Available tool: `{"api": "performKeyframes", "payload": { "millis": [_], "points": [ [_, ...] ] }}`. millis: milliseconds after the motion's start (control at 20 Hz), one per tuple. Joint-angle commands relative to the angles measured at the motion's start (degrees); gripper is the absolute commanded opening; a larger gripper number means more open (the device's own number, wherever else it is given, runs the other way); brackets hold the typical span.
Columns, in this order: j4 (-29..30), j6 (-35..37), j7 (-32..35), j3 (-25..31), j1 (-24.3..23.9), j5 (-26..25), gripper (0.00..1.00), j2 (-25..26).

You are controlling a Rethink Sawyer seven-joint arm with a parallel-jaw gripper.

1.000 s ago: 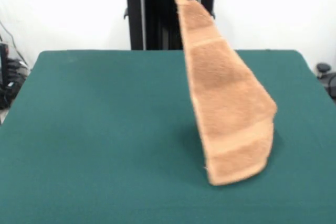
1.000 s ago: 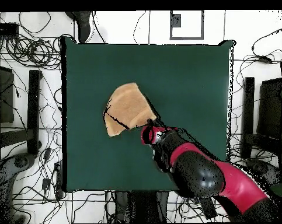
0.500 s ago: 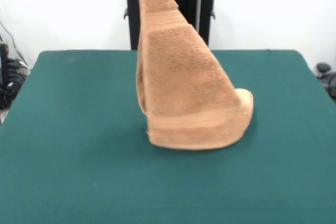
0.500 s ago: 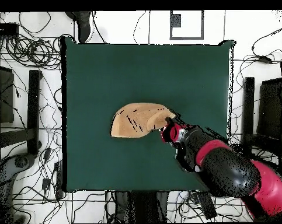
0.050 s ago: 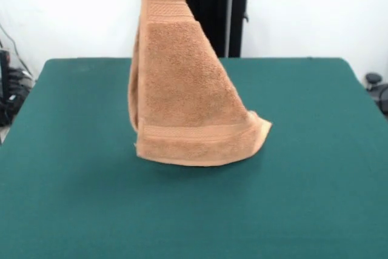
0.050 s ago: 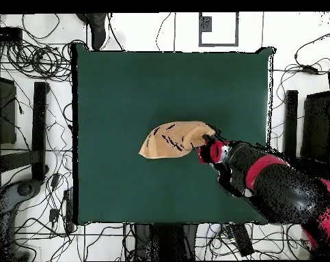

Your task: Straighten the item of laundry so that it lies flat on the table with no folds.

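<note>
While the towel (image 5: 182, 95) hangs by one corner from above, its lower hem looks to be just at or barely above the counter (image 5: 73, 198); whether it touches is hard to tell from the front view. The tool (image 6: 210, 149) shows only from overhead, at the end of the red and black arm (image 6: 277, 191), right at the cloth's raised corner; its tips are hidden by the fabric, yet since the towel dangles from that spot I judge it clamped on the corner.

The step in hand seems to be the lift-and-carry before laying out: the cloth is suspended, not yet spread. The next move likely calls for lowering while drawing sideways, so the hem lands first and the rest unrolls behind it without doubling over.

Hanging, the towel forms a tall tapering shape, narrow at the top and wide below, with one side edge folded back on itself at the left. It is soft, looped terry in light orange-tan, with a flatter woven band near the bottom hem and another near the top. The counter is dark green and felt-like, and the towel sits over its middle, slightly toward the arm's side
</note>
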Motion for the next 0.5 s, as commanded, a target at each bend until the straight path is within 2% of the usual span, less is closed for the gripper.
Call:
{"api": "performKeyframes", "payload": {
  "millis": [50, 500],
  "points": [
    [-7.9, 11.1, -8.7, 2.0, 0.2, -3.9, 0.00, 1.7],
    [-17.2, 19.9, -12.3, 0.4, 1.3, -8.0, 0.00, 7.0]
  ]
}}
